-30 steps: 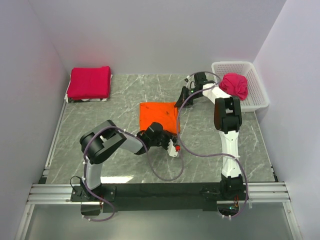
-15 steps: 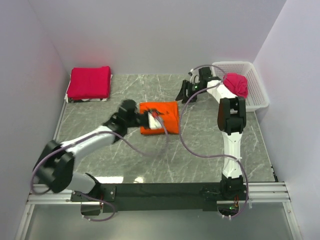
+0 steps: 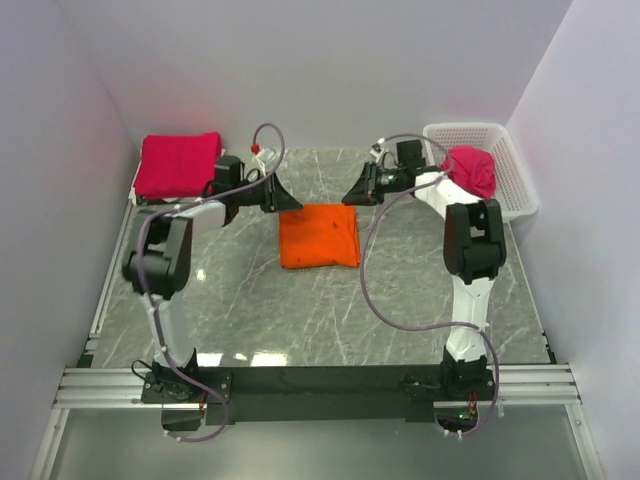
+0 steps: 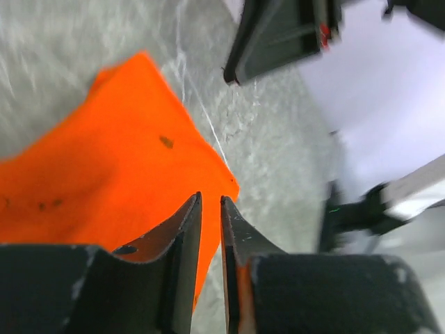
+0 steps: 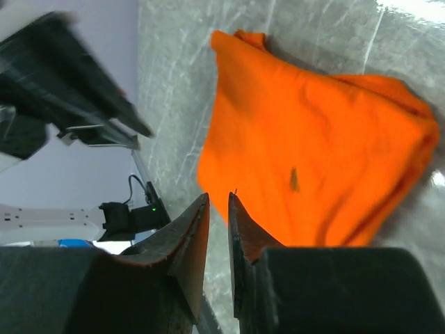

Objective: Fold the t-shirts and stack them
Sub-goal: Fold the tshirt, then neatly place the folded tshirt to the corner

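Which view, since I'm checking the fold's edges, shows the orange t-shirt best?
The top external view: the whole folded orange t-shirt is in sight, all four edges clear. The left wrist view catches only a blurred part. The right wrist view shows most of it, with the near edge hidden.

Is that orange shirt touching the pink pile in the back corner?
Apart. The top view shows bare marble table between the orange shirt and the pink pile.
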